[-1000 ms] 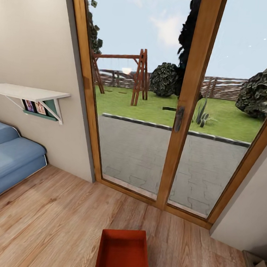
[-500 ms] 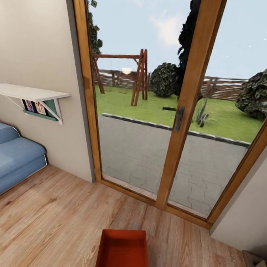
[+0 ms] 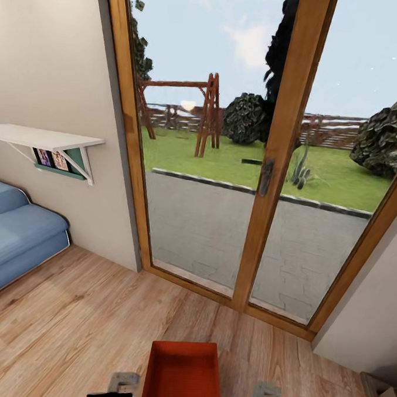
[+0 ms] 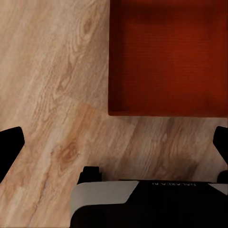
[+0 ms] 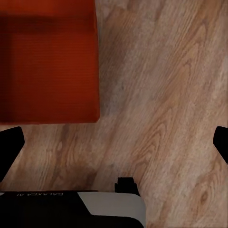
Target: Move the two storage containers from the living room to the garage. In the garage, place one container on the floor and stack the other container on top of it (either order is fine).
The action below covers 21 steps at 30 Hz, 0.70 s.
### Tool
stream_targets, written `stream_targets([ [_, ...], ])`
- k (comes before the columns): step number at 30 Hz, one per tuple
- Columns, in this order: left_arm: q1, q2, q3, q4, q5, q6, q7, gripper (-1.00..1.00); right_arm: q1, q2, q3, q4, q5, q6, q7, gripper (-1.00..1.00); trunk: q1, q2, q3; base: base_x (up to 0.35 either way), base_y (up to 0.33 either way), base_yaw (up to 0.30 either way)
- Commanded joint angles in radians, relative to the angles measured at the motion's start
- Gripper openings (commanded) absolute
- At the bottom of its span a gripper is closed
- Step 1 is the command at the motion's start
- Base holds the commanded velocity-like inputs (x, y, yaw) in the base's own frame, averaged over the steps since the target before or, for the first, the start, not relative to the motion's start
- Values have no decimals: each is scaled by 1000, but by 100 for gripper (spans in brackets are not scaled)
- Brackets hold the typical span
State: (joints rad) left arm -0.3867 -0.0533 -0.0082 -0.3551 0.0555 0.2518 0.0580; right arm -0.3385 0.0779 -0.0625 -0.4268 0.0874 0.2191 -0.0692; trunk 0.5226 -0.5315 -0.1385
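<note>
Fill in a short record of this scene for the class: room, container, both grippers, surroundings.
room: living room, wood plank floor
container: one orange-red storage container lying on that floor, open side up, empty
left gripper: open, above the floor beside the container, touching nothing
right gripper: open, on the container's other side, touching nothing
surroundings: blue sofa, white wall shelf, wood-framed glass doors
</note>
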Motion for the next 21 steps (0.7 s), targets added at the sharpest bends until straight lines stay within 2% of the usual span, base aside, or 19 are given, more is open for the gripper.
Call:
stream_targets([
  [1,-12,0,-1,10,6,6,4,100,-8,4,-7,3,9,5,1,100,0,-2,-2,0,0,0],
  [4,-55,-1,0,58,5,3,5,100,-47,16,-7,48,9,-2,0,100,0,-2,-2,0,0,0],
  [6,-101,-1,0,86,5,2,6,100,-104,27,-7,109,8,-17,-4,100,0,-2,-2,0,0,0],
  [11,-171,-3,1,106,4,1,8,100,-169,41,-8,168,8,-62,-13,100,0,-2,-2,0,0,0],
  [17,-181,-4,1,95,3,-2,7,100,-177,43,-8,165,7,-69,-13,100,0,-2,-2,0,0,0],
  [21,-182,-3,1,92,3,-36,0,100,-178,44,-9,162,6,-69,-12,100,0,-2,-2,0,0,0],
])
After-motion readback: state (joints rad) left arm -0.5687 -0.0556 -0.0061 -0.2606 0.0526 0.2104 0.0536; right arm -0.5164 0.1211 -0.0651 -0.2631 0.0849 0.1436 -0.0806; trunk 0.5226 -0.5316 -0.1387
